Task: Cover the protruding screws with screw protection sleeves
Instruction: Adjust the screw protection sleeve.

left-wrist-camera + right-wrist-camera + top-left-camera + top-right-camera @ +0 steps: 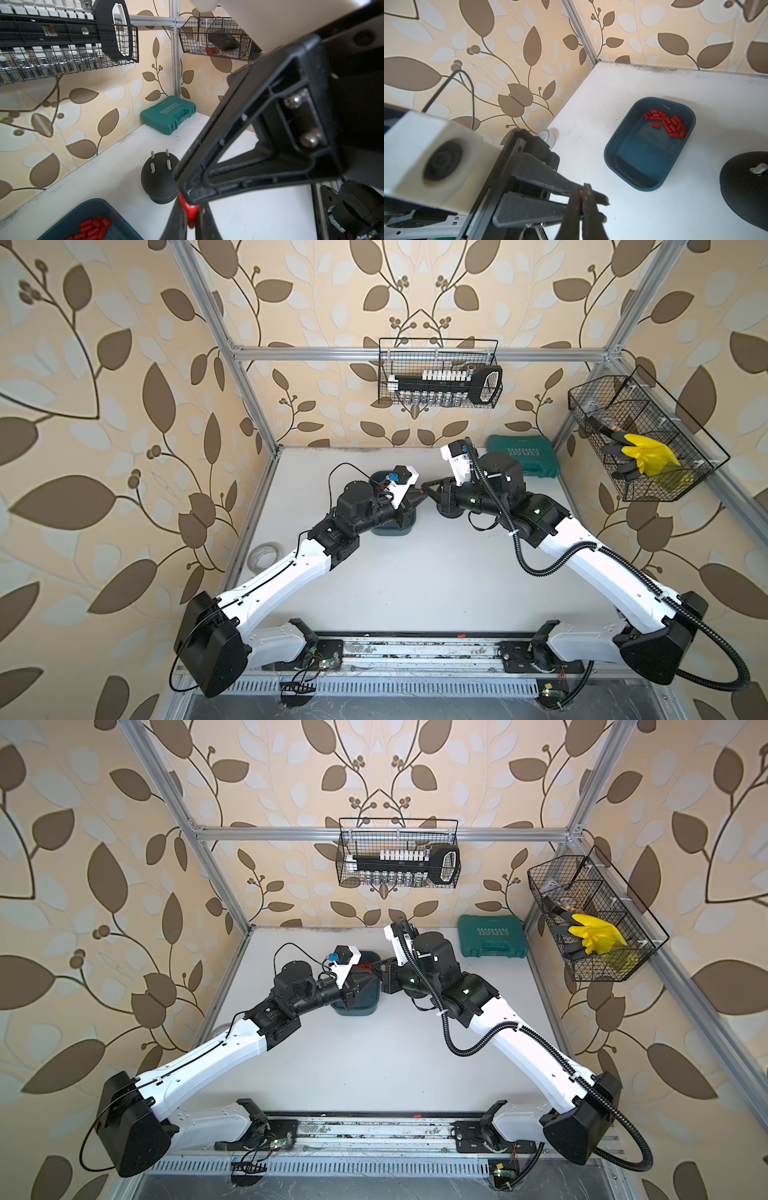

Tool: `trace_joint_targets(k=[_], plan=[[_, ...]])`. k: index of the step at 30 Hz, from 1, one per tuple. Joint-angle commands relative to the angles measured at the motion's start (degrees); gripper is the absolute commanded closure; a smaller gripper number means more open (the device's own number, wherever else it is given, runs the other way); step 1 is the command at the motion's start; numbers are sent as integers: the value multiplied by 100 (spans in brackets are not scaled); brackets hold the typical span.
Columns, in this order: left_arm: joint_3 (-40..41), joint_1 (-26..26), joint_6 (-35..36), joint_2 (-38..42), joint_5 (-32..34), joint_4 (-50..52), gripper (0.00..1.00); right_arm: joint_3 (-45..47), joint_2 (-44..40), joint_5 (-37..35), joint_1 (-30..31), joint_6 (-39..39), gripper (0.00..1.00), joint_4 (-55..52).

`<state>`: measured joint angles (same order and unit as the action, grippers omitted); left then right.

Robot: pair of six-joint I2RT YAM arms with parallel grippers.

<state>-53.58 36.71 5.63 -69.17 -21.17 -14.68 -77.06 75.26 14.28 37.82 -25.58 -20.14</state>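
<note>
Both arms meet nose to nose at abt 12 o'clock of centre, raised above the white table (415, 593). R gripper (581, 192): jaws pinched narrow on one red sleeve (581, 199), which shows btwn its tips. L gripper (419, 494) comes in crosswise to R. In L wrist view its fingers (174, 222) sit close either side of the same sleeve, so it is narrow too and gripping it. Both grippers have hold of it.

Rest of the screw protection sleeves (668, 123): loose red heap at one end of the dark teal tub (610, 149). Tub is at abt 11 o'clock of centre, partly under L wrist in both top views.

Black dome base (160, 182) stands on the table just beside the tub, not touching it. Four protruding screws (152, 168) rise from its top, all bare silver. In top views the dome is mostly hidden under R arm.

Other items:
- Green tool case (521, 456) at 1 o'clock, by back wall.
- Tape roll (264, 556) at 9 o'clock, at table edge.
- Wire basket (386, 364) on back wall at 12 o'clock, w/ socket set (444, 381).
- 2nd wire basket (590, 406) on R wall at 2 o'clock, w/ yellow glove (644, 454).
</note>
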Motion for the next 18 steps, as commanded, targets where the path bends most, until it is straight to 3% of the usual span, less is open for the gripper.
trace_joint_targets(k=[1, 3, 5, 8, 13, 18], plan=[[-92, -5, 55, 167, -102, -466, 90, 176, -32, 305, 41, 73, 100, -92], [-83, -7, 56, 175, -101, -470, 88, 168, -44, 287, 41, 81, 100, -93], [-52, -4, 60, 184, -75, -492, 77, 181, -78, 236, 41, 48, 100, -78], [42, -7, 55, 215, -27, -537, 73, 165, -99, 288, 9, 15, 100, -52], [272, -9, -60, 309, 0, -681, 54, 143, -95, 502, -145, -142, 100, -49], [866, -7, -169, 580, 94, -848, 44, 165, -157, 1153, -697, -639, 100, 23]])
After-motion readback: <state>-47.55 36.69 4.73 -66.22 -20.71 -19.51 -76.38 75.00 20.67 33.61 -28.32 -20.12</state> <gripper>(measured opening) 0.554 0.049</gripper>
